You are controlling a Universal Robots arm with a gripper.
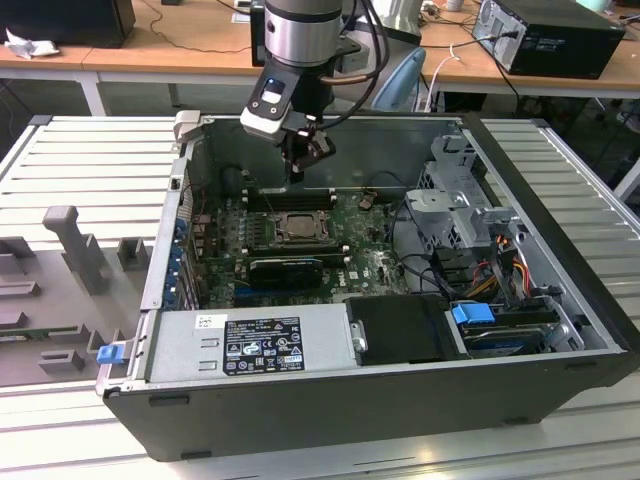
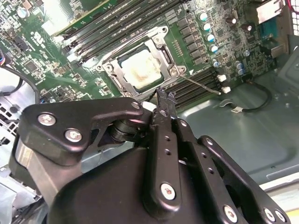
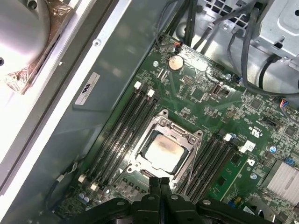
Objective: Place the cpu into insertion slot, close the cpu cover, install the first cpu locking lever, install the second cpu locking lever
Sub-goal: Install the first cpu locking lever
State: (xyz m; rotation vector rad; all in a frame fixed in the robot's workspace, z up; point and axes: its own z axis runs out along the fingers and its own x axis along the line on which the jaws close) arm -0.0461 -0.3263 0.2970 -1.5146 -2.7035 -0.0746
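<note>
End effector (image 3: 159, 183) was pinched fully closed, fingertips together, nothing held. In the exterior view it hung over the far edge of the insertion slot (image 3: 163, 116), so the target lay directly below and slightly nearer. I couldn't tell whether it made contact. The cpu (image 3: 162, 150) was seated in the slot mid-motherboard (image 1: 370, 250), with the cpu cover (image 3: 174, 131) down around it. In the second wrist view a thin locking lever (image 2: 201, 85) stuck out from the socket corner just beside the fingertips, its long axis slanting across the memory slots. I judged it unlatched. The case (image 1: 400, 400) lay open on the worktop (image 1: 90, 160).
</note>
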